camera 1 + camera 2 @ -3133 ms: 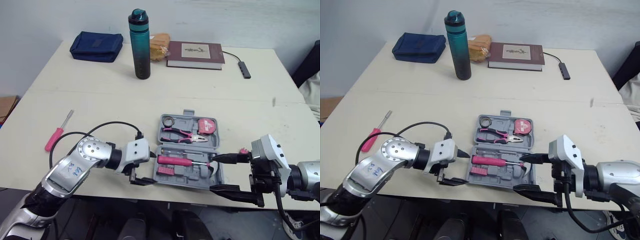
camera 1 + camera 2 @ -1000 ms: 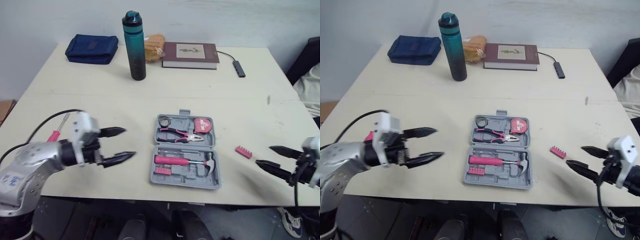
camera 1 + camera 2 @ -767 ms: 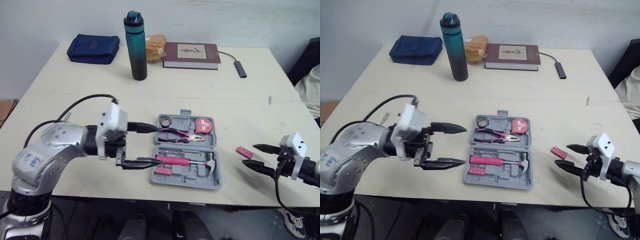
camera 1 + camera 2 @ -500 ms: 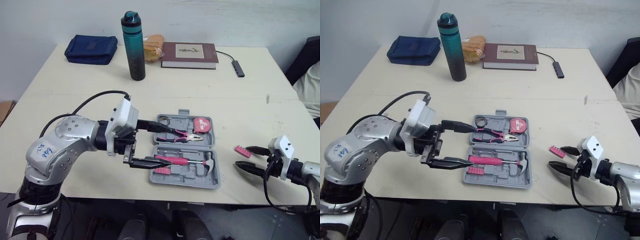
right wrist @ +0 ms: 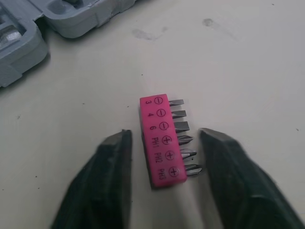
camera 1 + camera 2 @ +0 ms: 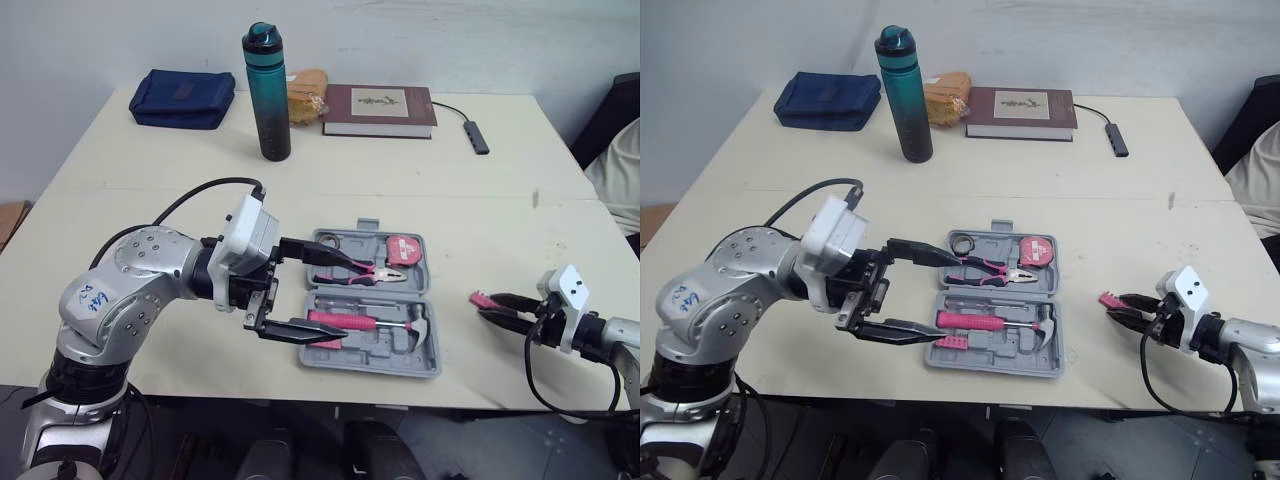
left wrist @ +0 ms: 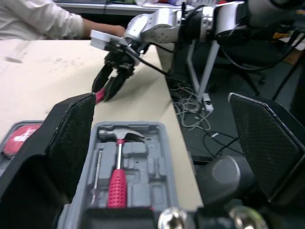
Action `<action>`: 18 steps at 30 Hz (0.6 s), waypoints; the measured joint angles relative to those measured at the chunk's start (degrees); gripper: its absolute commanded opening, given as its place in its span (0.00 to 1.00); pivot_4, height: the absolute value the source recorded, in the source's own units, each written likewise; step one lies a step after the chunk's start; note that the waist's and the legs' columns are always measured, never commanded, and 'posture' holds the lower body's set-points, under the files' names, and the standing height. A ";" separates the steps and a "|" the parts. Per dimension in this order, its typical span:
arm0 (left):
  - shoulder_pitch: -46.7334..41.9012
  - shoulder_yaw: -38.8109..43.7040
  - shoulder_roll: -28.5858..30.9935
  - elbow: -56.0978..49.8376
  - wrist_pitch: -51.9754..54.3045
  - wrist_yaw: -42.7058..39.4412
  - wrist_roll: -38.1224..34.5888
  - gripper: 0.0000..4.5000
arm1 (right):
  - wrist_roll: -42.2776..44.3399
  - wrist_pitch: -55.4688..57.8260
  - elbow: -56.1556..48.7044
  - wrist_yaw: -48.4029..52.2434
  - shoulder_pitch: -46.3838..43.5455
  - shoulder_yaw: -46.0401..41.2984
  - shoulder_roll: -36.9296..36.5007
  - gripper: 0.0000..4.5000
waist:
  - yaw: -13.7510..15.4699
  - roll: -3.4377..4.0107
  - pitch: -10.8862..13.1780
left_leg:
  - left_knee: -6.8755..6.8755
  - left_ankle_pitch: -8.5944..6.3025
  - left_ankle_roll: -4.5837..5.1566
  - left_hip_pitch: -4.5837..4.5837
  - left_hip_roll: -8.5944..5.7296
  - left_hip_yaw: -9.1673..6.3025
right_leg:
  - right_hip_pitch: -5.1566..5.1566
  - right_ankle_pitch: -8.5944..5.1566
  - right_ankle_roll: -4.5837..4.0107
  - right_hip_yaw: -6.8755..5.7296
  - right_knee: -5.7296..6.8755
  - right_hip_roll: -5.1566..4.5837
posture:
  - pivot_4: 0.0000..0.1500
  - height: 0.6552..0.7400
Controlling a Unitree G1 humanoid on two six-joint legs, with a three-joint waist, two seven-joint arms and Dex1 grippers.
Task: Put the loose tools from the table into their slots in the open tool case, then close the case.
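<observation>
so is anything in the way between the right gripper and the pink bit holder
Nothing visible. The open right gripper already straddles the pink bit holder, one finger on each side, with just bare table showing in the gaps.

Left claw (image 6: 343,298) gapes wide; right claw (image 6: 488,308) stands narrowly parted.

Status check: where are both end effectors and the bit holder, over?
Right end effector open, straddling pink bit holder on table, no grip yet. Left end effector open, hovering over tool case, left side. Case lid open.
</observation>
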 measured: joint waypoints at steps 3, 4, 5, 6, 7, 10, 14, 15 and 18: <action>-0.37 0.04 0.45 -0.22 0.86 -0.45 -1.19 1.00 | 0.23 0.54 -1.01 -0.21 0.35 -0.18 -0.07 0.16 | 0.00 0.00 0.00 | 0.00 0.00 0.00 0.00 0.00 0.00 | 0.00 0.00 0.00 0.00 0.00 0.00 | 1.00 1.00; -0.33 0.06 0.89 -0.25 1.10 -0.65 -1.46 1.00 | 0.63 2.17 -3.11 -0.11 0.95 -0.24 -0.16 0.16 | 0.02 0.00 0.00 | 0.00 0.00 0.00 -0.02 0.00 -0.01 | -0.02 0.00 0.00 0.00 0.02 0.00 | 1.00 1.00; -0.29 0.10 1.42 -0.24 1.25 -0.77 -1.65 1.00 | 1.44 3.93 -5.64 0.15 1.45 -0.19 -0.16 0.16 | -0.02 0.00 0.00 | 0.00 0.00 -0.01 -0.02 0.00 -0.01 | -0.05 0.00 0.00 0.01 0.04 0.01 | 1.00 1.00; -0.09 0.14 2.07 -0.28 1.33 -1.11 -1.86 1.00 | 2.83 6.21 -9.34 0.31 2.15 -0.19 -0.27 0.16 | -0.14 0.02 0.01 | -0.01 0.01 -0.01 -0.04 0.00 0.00 | -0.08 0.00 0.00 0.02 0.07 0.01 | 1.00 1.00; 0.65 0.18 3.19 -0.33 1.37 -1.78 -1.91 1.00 | 4.37 8.66 -14.55 0.62 2.73 -0.08 -0.44 0.16 | -0.41 0.04 0.02 | -0.03 0.01 -0.02 -0.03 0.01 0.00 | -0.08 0.00 -0.01 0.03 0.09 0.02 | 1.00 1.00; 4.04 -0.06 6.57 -0.61 0.99 -3.94 -1.04 1.00 | 7.27 14.39 -26.15 0.78 2.66 1.40 -3.13 0.16 | -0.88 0.08 0.04 | -0.05 0.02 -0.04 -0.01 0.01 -0.01 | -0.09 -0.01 -0.02 0.04 0.09 0.03 | 1.00 1.00; 9.94 -3.17 10.51 -0.71 -3.41 -6.76 5.60 1.00 | 10.63 24.68 -41.87 -0.60 -1.44 7.48 -7.23 0.16 | -0.70 0.06 0.05 | -0.08 0.04 -0.08 -0.03 0.02 -0.09 | -0.08 -0.04 -0.07 -0.02 -0.01 0.02 | 1.00 1.00; 11.29 -3.81 10.82 -0.66 -4.66 -6.96 7.10 1.00 | 11.48 27.49 -44.62 -0.94 -2.65 9.29 -8.07 0.16 | -0.49 0.06 0.05 | -0.09 0.03 -0.07 -0.05 0.02 -0.12 | -0.07 -0.04 -0.07 -0.04 -0.05 0.00 | 1.00 1.00; 12.57 -4.18 10.82 -0.46 -6.58 -6.77 9.50 1.00 | 12.46 32.58 -49.64 -1.60 -5.63 14.28 -9.33 0.16 | 0.39 0.00 0.08 | -0.08 0.00 -0.02 -0.11 0.01 -0.13 | -0.07 -0.04 -0.07 -0.06 -0.13 -0.03 | 1.00 1.00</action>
